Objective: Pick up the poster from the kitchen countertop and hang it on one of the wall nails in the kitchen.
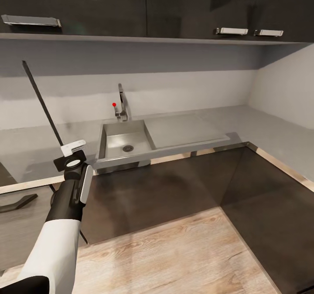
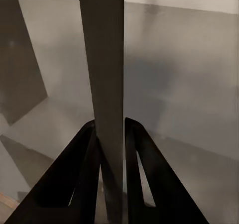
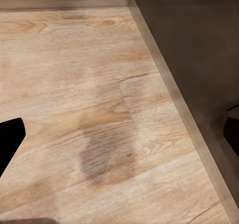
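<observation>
The poster (image 1: 43, 102) is seen edge-on as a thin dark line slanting up and left over the kitchen countertop (image 1: 261, 128); its printed face is hidden. My left gripper (image 1: 71, 151) is shut on its edge near the counter's front, left of the sink. In the left wrist view the poster (image 2: 104, 59) is a dark slab pinched between the two black fingers (image 2: 84, 174) of the left gripper (image 2: 110, 123). My right gripper (image 3: 122, 129) is open, its fingertips (image 3: 10, 137) far apart over the wooden floor. No wall nail can be made out.
An inset metal sink (image 1: 124, 141) with a faucet (image 1: 122, 104) and a small red dot (image 1: 114, 104) sits mid-counter. Dark upper cabinets (image 1: 131, 6) hang above the pale wall. Dark base cabinets (image 1: 174, 185) form an L; the wooden floor (image 1: 174, 255) lies in front.
</observation>
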You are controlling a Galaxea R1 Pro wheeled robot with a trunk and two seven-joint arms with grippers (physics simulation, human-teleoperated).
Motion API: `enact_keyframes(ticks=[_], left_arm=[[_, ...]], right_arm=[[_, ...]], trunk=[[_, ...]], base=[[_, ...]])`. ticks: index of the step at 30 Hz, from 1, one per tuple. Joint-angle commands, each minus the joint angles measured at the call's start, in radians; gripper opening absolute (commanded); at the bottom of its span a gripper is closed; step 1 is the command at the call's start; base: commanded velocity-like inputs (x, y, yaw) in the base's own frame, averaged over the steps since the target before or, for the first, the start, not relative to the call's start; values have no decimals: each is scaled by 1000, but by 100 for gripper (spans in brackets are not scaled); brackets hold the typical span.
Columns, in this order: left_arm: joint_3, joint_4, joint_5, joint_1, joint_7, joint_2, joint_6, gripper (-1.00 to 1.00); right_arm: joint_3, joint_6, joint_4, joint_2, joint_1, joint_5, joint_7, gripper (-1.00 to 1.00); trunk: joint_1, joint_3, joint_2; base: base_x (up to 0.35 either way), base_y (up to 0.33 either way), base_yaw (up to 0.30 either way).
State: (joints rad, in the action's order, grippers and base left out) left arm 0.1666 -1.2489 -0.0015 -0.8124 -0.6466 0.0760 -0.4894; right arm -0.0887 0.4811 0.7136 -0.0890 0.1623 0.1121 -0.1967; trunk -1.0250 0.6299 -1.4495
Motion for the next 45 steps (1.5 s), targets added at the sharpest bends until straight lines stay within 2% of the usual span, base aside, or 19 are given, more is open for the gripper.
enact_keyframes(ticks=[1, 8, 37, 40, 42, 44, 45], left_arm=[[1, -2, -3, -1, -2, 1, -7, -100], [-1, -1, 0, -1, -1, 1, -8, -100], [-11, -1, 4, -1, 12, 4, -9, -100], [-25, -1, 5, -1, 36, 4, -10, -100], [-41, -4, 5, -1, 82, 5, -12, -100], [-61, -11, 5, -1, 141, 17, -13, -100], [-65, -14, 5, -1, 151, 23, -13, -100]], right_arm=[[0, -1, 1, 0, 0, 11, -7, 100], [0, -1, 1, 0, 0, 11, -7, 100], [-1, 1, 3, 0, 0, 11, -7, 100], [-1, 1, 3, 0, 0, 11, -7, 100], [-1, 1, 3, -1, 0, 11, -7, 100], [-2, 1, 4, -1, 0, 10, -7, 100], [-2, 1, 4, -2, 0, 10, -7, 100]], trunk=[[0, 1, 0], [0, 1, 0], [0, 1, 0], [0, 1, 0], [0, 1, 0], [0, 1, 0], [0, 1, 0]], base=[[0, 0, 0], [-87, 0, 0], [-331, 0, 0], [-334, 0, 0], [-286, 0, 0], [-160, 0, 0], [-100, 0, 0]])
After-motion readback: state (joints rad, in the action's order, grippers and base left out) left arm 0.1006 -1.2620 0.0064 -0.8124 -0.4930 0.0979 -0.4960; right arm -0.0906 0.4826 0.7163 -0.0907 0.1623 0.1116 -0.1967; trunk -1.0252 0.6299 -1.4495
